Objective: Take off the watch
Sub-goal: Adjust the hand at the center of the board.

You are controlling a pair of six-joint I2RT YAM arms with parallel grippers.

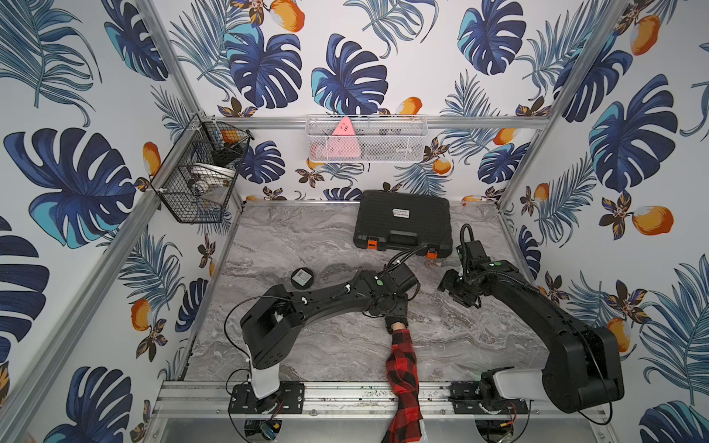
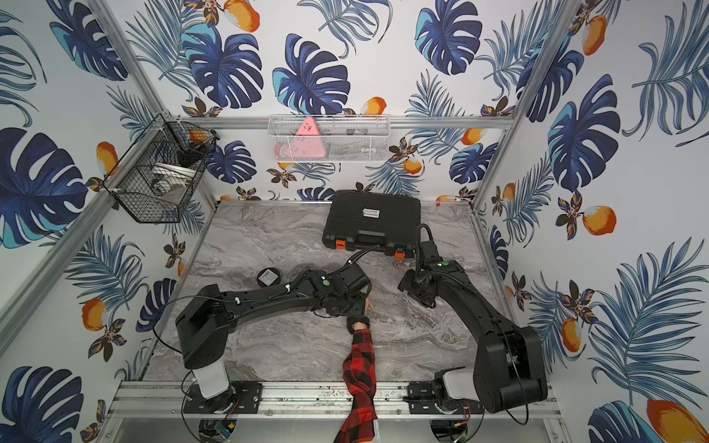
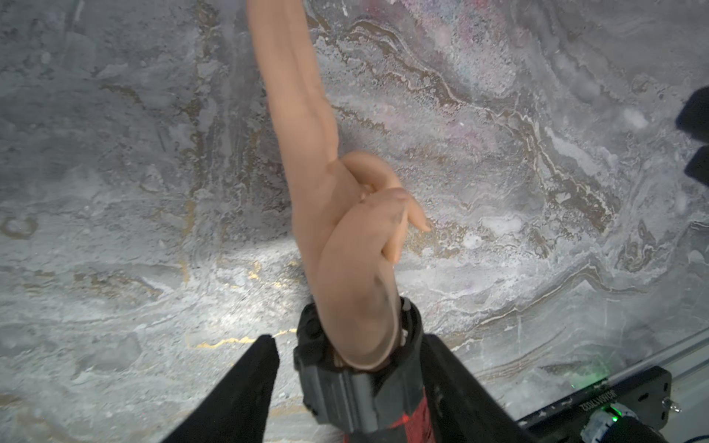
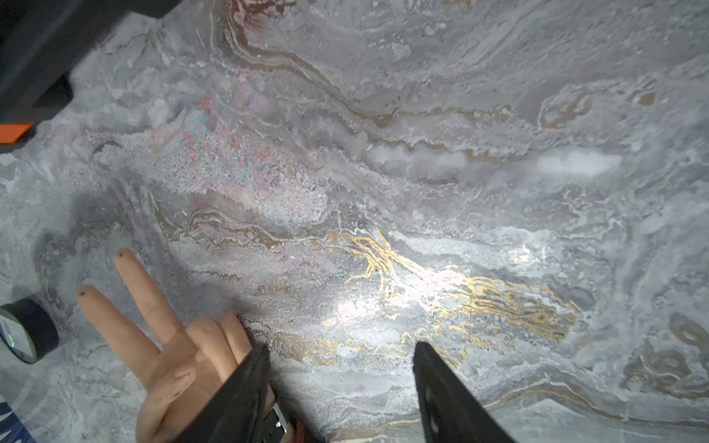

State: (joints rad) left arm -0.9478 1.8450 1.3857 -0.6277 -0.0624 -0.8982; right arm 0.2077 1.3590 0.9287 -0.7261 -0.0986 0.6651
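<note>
At the near edge a red-and-black plaid sleeve (image 1: 401, 368) crosses the aluminium rail (image 1: 345, 399) between the two arm bases and lies along the marbled grey surface (image 1: 307, 237). Where the sleeve ends, the watch (image 1: 395, 321) is strapped round the wrist of a flesh-coloured hand (image 3: 345, 249). Its chunky black body and strap show close up in the left wrist view (image 3: 345, 379).

The left arm (image 1: 330, 299) reaches across from its base, and the left arm's jaws hang right over that wrist. They stand apart with the watch between them. One jaw is close against the strap; the other is off it, with a strip of surface showing between. They grip nothing.

Just beyond, the hand lies with two fingers stretched out in a V (image 4: 126, 291) and the others curled.

The right arm (image 1: 537, 307) holds the right arm's jaws to the right of the hand and a little farther back, above bare surface. They too stand apart and empty, with the watch near but outside them.

Farther back on the left, a flat black round disc with a pale label (image 1: 302, 277) lies on the surface. Behind it, a black tool case (image 1: 403, 220) with orange latches (image 1: 371, 244) lies by the back wall. Above hang a black wire basket (image 1: 199, 172) and a white mesh basket (image 1: 406, 147) holding a pink triangular piece (image 1: 345, 134).
</note>
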